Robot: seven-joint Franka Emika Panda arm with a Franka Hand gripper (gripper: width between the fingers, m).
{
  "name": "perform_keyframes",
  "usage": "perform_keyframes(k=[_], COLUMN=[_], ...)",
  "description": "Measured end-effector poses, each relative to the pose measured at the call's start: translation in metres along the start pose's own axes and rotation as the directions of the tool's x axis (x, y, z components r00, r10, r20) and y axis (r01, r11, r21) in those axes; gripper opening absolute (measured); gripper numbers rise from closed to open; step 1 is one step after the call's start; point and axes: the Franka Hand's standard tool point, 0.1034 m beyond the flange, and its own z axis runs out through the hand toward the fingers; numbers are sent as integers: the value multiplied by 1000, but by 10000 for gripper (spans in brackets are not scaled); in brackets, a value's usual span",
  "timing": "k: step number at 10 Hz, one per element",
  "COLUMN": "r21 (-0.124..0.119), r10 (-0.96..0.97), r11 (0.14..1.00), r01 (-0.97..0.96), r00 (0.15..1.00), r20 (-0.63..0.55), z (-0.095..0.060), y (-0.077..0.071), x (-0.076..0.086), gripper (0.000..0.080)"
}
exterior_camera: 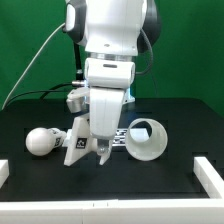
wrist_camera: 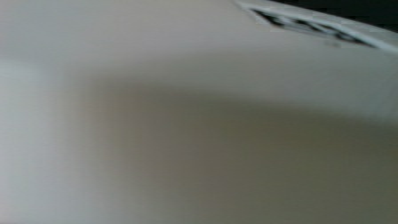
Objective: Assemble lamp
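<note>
The white Panda arm [exterior_camera: 108, 60] reaches straight down over the black desk [exterior_camera: 150, 186], its claw [exterior_camera: 98, 152] hanging low with the fingertips close to the surface. Right against the claw, on the exterior view's left of it, the flat square lamp base [exterior_camera: 75, 147] stands tilted up on edge, with a black-and-white tag facing the camera. The base overlaps the fingers, and the claw is closed on it, but I cannot tell how wide the jaws stand. Farther to the exterior view's left of the claw, apart from it, the round bulb [exterior_camera: 40, 141] lies on the desk. On the exterior view's right of the claw, the tapered shade [exterior_camera: 148, 139] lies on its side with its wide open mouth turned toward the camera. Between the claw and the shade, a little behind them, part of the tagged marker board [exterior_camera: 121, 135] shows flat on the desk. A white edge piece [exterior_camera: 211, 172] sits at the desk's border, well to the exterior view's right of the claw. The wrist view is filled by a blurred white surface [wrist_camera: 178, 130] very near the lens, with a piece of a square tag [wrist_camera: 313, 26] at one corner. It is too blurred to say which part it is.
</note>
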Motion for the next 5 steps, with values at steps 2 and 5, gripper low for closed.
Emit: perform_keyframes(k=[2, 5], r21=[0, 74], r10=[250, 654], r11=[968, 755], r01=[-250, -651], r00=[968, 755], r20=[-21, -30], z=[-7, -5], y=[5, -2], x=[-5, -4], gripper=[453, 453])
